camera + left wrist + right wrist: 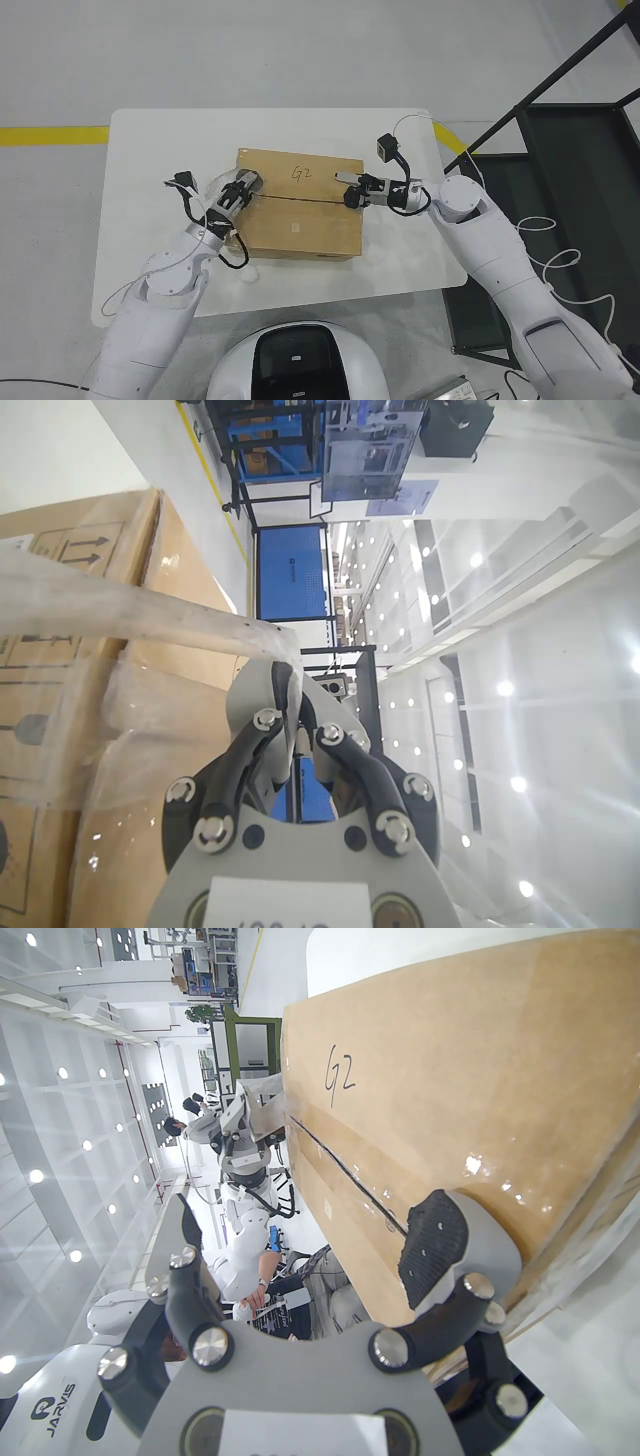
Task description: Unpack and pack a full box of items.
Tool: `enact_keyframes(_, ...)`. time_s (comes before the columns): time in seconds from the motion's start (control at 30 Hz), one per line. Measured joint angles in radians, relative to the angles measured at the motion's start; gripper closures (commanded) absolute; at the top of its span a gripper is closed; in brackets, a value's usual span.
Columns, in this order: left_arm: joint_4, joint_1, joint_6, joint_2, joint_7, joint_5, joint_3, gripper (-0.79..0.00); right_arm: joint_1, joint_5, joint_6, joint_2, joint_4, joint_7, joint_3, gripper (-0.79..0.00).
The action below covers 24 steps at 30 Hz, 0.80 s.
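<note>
Left claw pinches probable tape strip, seen from its wrist; right claw spread at box edge.

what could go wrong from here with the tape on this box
1. The tape strip pinched in the left gripper looks thin and twisted; it could tear or slip out before the seam is freed.
2. The right gripper is open, with only one pad near the box edge, so the box may slide on the table when pulled.
</note>
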<state>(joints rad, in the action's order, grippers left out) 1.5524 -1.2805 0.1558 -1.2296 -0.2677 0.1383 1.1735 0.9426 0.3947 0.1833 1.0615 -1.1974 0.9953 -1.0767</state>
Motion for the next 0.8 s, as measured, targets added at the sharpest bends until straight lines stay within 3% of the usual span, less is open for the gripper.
enact_keyframes(0.67,-0.005,0.024,-0.077,-0.010,0.012,-0.300,-0.084,0.000,0.000,0.000,0.000,0.000,0.000,0.000,0.000,-0.785)
enact_keyframes(0.7,-0.004,0.024,-0.076,-0.010,0.012,-0.308,-0.085,-0.065,0.000,0.000,0.000,0.000,0.000,0.000,0.000,-0.785)
enact_keyframes(0.73,-0.002,0.023,-0.076,-0.010,0.012,-0.315,-0.085,-0.302,0.000,0.000,0.000,0.000,0.000,0.000,0.000,-0.785)
enact_keyframes(0.77,0.000,0.021,-0.073,-0.010,0.010,-0.324,-0.085,-0.723,0.000,0.000,0.000,0.000,0.000,0.000,0.000,-0.785)
enact_keyframes(0.8,0.003,0.020,-0.069,-0.010,0.009,-0.329,-0.085,-0.785,0.000,0.000,0.000,0.000,0.000,0.000,0.000,-0.785)
